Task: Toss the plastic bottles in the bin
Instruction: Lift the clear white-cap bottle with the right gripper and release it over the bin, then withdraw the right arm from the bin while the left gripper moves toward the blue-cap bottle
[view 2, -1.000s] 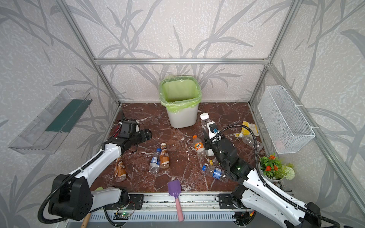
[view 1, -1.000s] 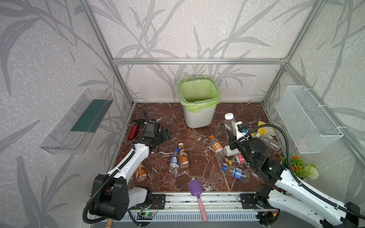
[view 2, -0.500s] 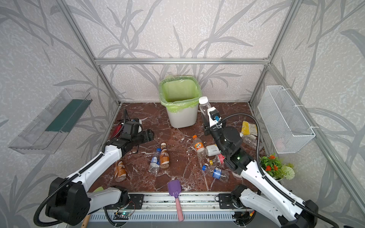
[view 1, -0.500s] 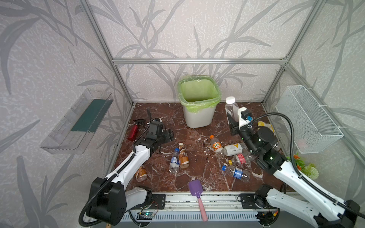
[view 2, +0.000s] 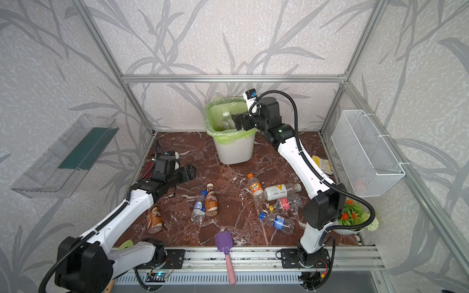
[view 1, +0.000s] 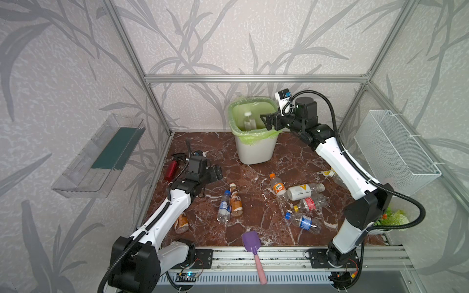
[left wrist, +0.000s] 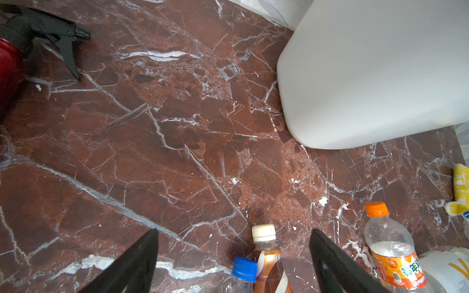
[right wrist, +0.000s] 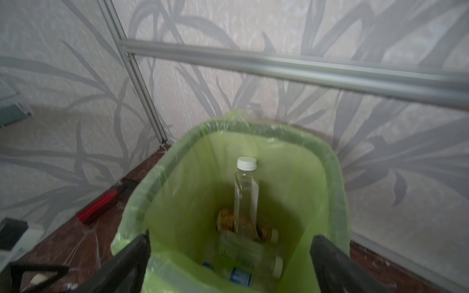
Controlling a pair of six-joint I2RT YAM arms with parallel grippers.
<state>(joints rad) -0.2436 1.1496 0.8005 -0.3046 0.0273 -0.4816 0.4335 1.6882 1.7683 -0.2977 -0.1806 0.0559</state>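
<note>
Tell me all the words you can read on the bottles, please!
"NESCAFE": on the brown coffee bottle.
"V", big and yellow: on the white-label bottle.
"美年", then more that curves out of sight: on the orange-capped bottle.
Too small or blurred to read: every other label, such as those on the yellow-capped bottle and on the clear bottle in the bin.

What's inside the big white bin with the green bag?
Bottles! In the bin, a clear white-capped bottle sits cap up above a brown bottle and other clear bottles. Whatever lies underneath them is covered.
</note>
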